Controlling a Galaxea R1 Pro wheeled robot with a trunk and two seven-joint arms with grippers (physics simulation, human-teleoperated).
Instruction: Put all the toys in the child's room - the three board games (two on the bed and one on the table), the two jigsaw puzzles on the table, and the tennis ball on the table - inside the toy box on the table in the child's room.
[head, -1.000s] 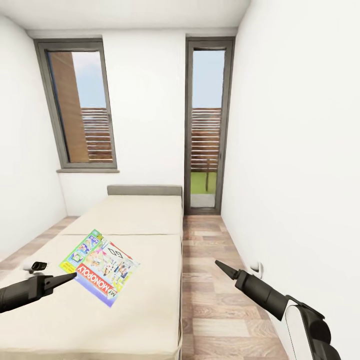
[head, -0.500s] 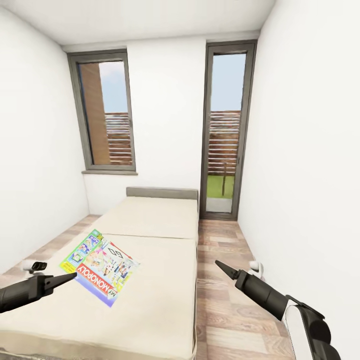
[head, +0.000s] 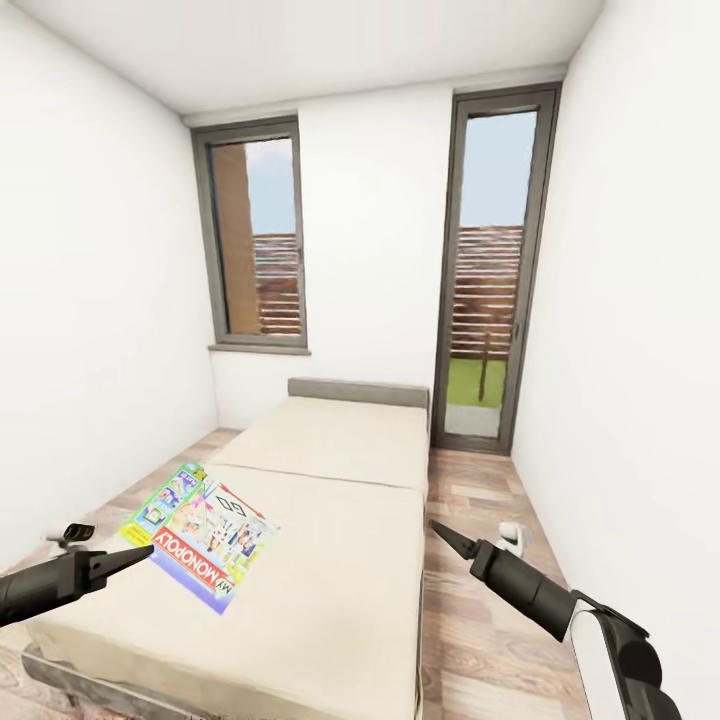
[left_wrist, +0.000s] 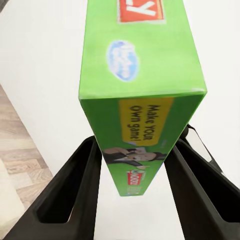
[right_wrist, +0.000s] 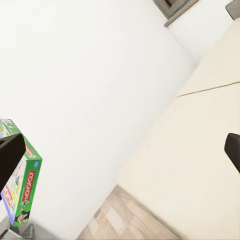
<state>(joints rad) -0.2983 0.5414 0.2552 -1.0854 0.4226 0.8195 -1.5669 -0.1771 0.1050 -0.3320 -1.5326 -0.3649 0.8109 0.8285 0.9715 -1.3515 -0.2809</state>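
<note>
The left gripper (head: 140, 553) is clamped on one board game (head: 200, 535), the green-white box with a red band. In the left wrist view the box's green edge (left_wrist: 142, 120) sits squeezed between the two black fingers (left_wrist: 75, 190). In the head view the game is held out flat over the bed (head: 330, 500), its long axis running from about 11 o'clock to 5 o'clock away from the gripper, which grips it at the near left edge, at about 8 o'clock of the box. The right wrist view catches the same box (right_wrist: 22, 192) edge-on against the white wall.

The right gripper (head: 447, 538) hangs at about 4 o'clock in the head view, over the wooden floor (head: 480, 620) beside the bed, well apart from the game; its fingers stand wide apart with nothing between them, so it is open and empty.

The beige mattress carries no other toy that can be made out. Neither the toy box nor the desk can be made out here, so what the box holds cannot be told. The left arm alone carries the load, and the next move would likely be turning the base toward the desk while keeping the box level.
</note>
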